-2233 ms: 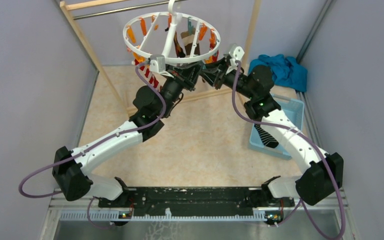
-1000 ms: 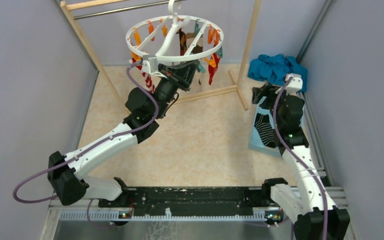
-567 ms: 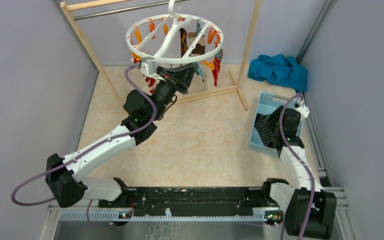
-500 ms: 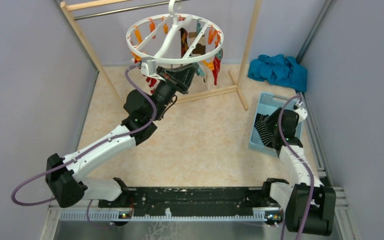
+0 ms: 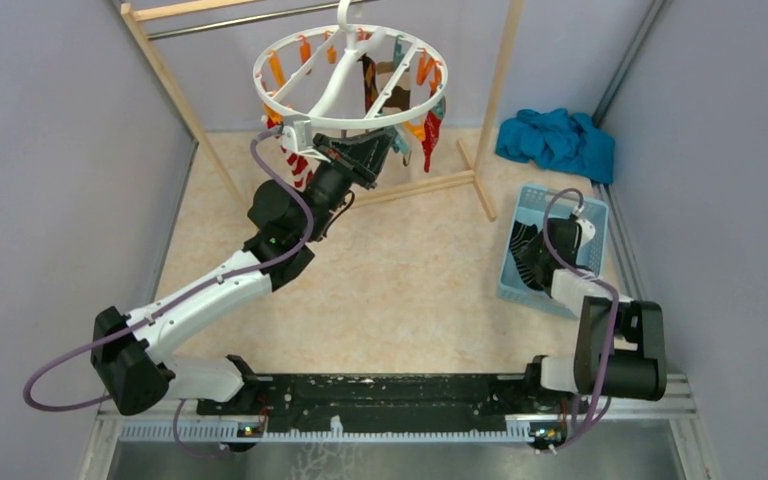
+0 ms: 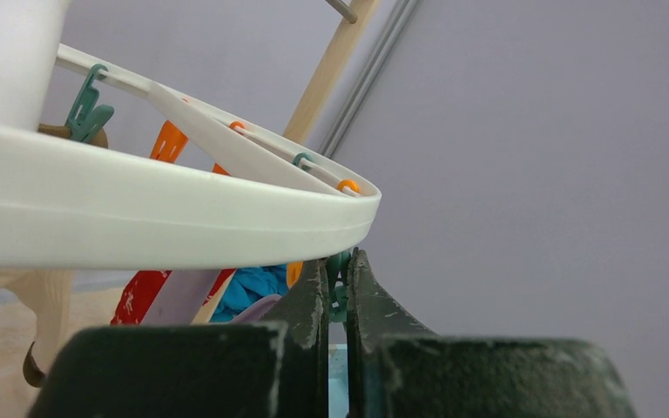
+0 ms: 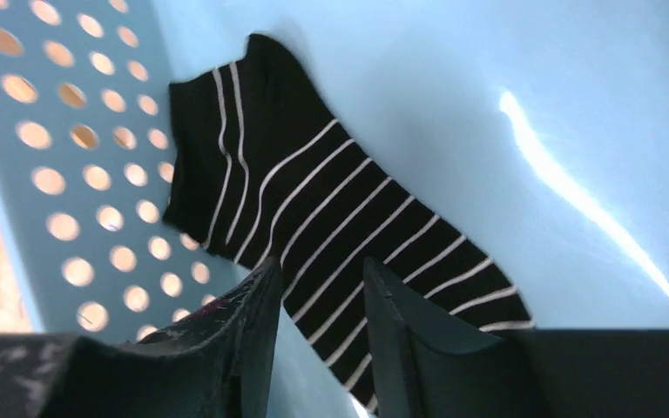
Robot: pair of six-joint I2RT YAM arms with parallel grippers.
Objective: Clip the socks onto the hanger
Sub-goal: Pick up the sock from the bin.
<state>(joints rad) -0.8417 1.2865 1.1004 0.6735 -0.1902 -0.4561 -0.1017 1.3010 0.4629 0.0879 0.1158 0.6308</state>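
From overhead I see the hanger hooked on the rod of the wooden rack. Socks are already clipped under it: a red-and-white striped sock at the near left, a red sock at the right, and a dark sock inside the ring. My left gripper reaches up under the near rim, but this view hides its tips. The left wrist camera fills that in. The fingers are pressed almost together just below the white rim, pinching a teal clip in the slit between them.

On the right, the overhead view shows only that my right gripper is down inside the blue basket, near the teal cloth heap. The right wrist camera shows the rest. The black sock with thin white stripes lies flat on the basket floor against the perforated wall. The two fingers are slightly spread just above it, with striped fabric visible through the gap. I cannot tell whether the tips touch it.

About two seconds ago both grippers met under the hanger. Since then the right arm has swung away to the basket and folded back towards its base. The left arm stays at the rim, and the ring sits in about the same place in view.
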